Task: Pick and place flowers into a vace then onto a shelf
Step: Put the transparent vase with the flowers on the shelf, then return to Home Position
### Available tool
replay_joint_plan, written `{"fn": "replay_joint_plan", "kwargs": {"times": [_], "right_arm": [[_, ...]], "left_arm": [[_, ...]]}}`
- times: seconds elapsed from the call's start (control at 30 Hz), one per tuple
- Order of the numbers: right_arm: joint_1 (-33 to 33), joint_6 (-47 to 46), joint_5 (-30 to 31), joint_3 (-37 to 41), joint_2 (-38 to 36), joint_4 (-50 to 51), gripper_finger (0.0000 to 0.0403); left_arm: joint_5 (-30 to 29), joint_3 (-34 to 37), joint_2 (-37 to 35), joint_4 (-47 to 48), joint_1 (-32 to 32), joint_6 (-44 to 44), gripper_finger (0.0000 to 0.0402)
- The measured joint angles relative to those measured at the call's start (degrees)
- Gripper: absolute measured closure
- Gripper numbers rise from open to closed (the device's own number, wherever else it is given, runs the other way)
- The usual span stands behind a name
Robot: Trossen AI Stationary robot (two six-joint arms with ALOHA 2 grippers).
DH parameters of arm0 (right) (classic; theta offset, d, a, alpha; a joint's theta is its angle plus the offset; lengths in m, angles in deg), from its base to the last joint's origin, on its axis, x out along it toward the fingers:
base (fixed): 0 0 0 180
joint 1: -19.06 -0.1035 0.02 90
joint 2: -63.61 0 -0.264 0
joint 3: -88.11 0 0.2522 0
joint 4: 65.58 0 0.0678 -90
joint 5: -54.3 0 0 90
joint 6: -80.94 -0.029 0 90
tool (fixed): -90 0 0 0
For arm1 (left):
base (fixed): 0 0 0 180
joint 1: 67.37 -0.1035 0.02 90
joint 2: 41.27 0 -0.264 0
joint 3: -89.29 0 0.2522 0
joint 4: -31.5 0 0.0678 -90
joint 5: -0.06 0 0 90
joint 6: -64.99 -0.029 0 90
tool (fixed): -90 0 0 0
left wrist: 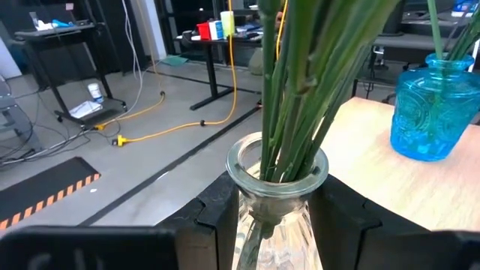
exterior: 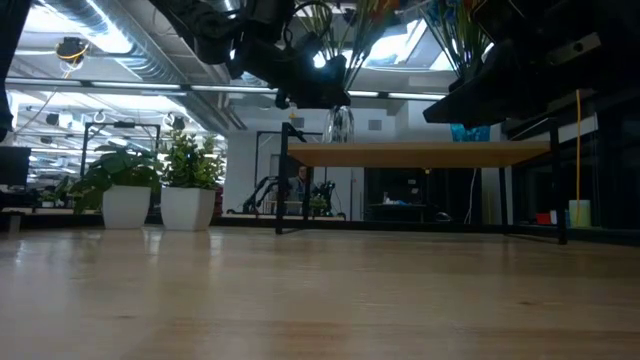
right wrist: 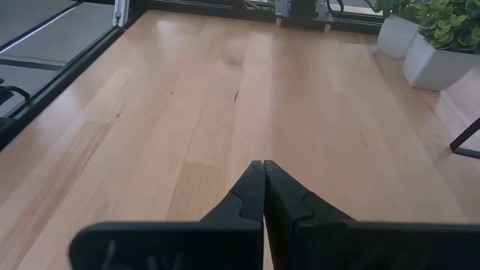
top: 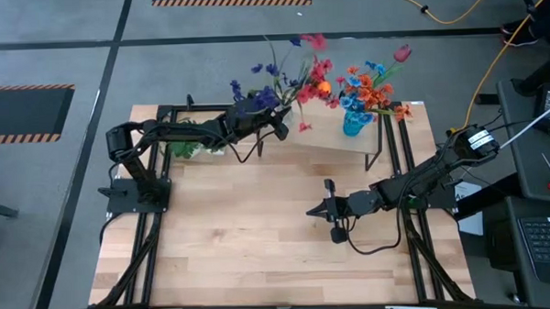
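Note:
My left gripper (top: 278, 122) reaches to the left end of the shelf (top: 334, 139), a light-wood board on thin black legs, and is shut on a clear glass vase (left wrist: 277, 187). Several green stems (left wrist: 300, 82) stand in the vase, and their blue, purple and red blooms (top: 273, 86) spread above it. A blue glass vase (top: 354, 123) with orange, blue and red flowers (top: 372, 89) stands on the shelf board. My right gripper (top: 312, 210) hovers shut over the middle of the table, touching nothing. My left gripper holds the clear vase just below its rim, at the neck (left wrist: 259, 199), pinched between the two fingers (left wrist: 217, 217). The fingers come level from the table's left side. The vase is upright at the shelf's left end (exterior: 340, 125); whether its base rests on the board cannot be told.
Two white pots with green leafy tufts (exterior: 160, 195) stand at the table's far left, under my left arm (top: 192, 144). The shelf's black legs (top: 378, 155) stand on the far part of the table. Bare wooden tabletop (right wrist: 225, 112) stretches in front of my right gripper (right wrist: 262, 169).

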State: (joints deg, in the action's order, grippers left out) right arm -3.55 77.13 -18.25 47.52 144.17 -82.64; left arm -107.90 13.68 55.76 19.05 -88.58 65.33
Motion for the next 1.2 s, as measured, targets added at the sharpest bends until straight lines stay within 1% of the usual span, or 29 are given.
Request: {"fn": "replay_joint_plan", "kwargs": {"times": [0.1, 0.3, 0.43, 0.63, 0.83, 1.03, 1.2], "right_arm": [[0.00, 0.00, 0.00, 0.00, 0.00, 0.01, 0.0402], [0.00, 0.00, 0.00, 0.00, 0.00, 0.00, 0.0402], [0.00, 0.00, -0.02, 0.00, 0.00, 0.01, 0.0402], [0.00, -0.20, -0.02, 0.00, 0.00, 0.01, 0.0402], [0.00, -0.22, -0.04, 0.00, 0.00, 0.16, 0.0398], [0.00, -0.22, -0.07, 0.00, 0.00, 0.27, 0.0390], [0.00, -0.24, -0.07, 0.00, 0.00, 0.64, 0.0394]], "left_arm": [[-0.49, -0.01, -0.02, 0.41, 0.02, 0.59, 0.0276], [-0.45, 0.00, -0.02, 0.81, 0.04, 0.39, 0.0205], [-0.44, 0.00, -0.02, 0.78, 0.04, 0.37, 0.0181], [-0.38, 0.04, -0.44, 0.95, 0.04, -1.10, 0.0173], [0.37, 0.06, -2.97, 1.57, 0.11, -1.16, 0.0172], [1.64, 0.07, -6.06, 9.40, 0.91, -3.59, 0.0172], [-0.68, 0.07, -8.96, 15.46, 3.57, -6.73, 0.0172]]}}
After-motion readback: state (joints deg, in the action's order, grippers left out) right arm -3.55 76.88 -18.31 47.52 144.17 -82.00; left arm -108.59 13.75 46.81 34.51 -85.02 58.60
